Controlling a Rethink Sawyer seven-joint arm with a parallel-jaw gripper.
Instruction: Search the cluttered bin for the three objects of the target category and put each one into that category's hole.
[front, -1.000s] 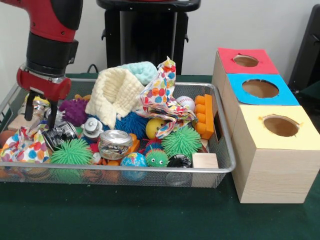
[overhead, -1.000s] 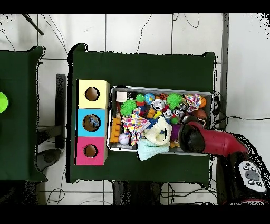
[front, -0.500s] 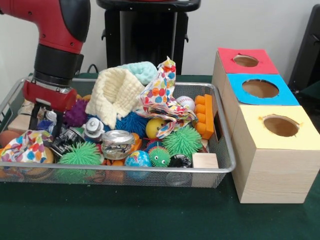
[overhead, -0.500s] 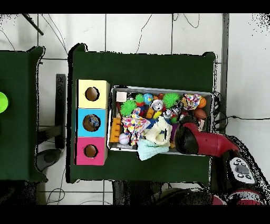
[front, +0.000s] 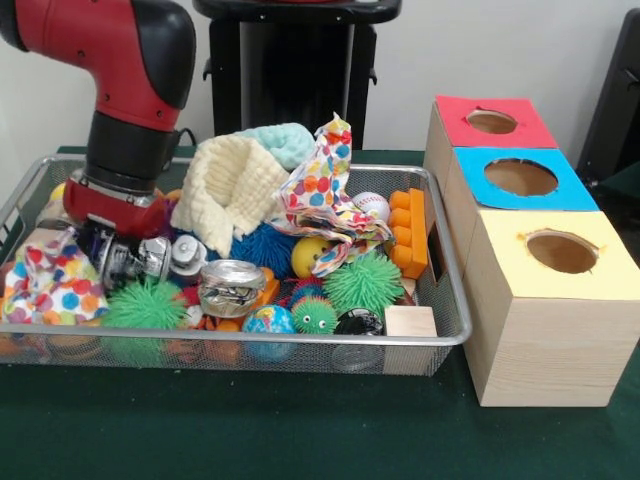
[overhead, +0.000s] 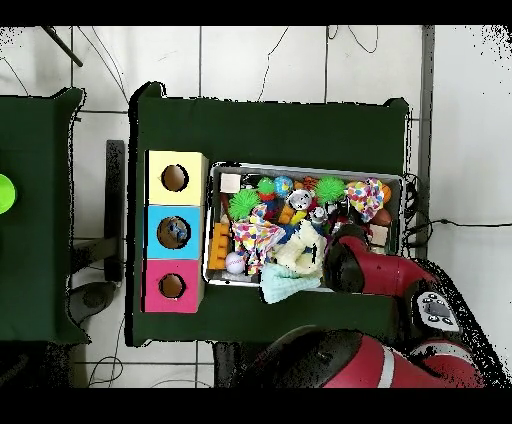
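Tool (front: 112, 262) low among crumpled shiny cans (front: 229, 287), spiky balls (front: 362, 282).

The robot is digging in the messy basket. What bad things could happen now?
The gripper sits low among packed toys, right by a crushed shiny can and the dotted cloth. It might snag that cloth and drag it out too. Lifting could also knock the green spiky ball over the low wire rim of the basket. The jaws are open and hold nothing.

White wall (front: 500, 45); tiled floor (overhead: 260, 65)
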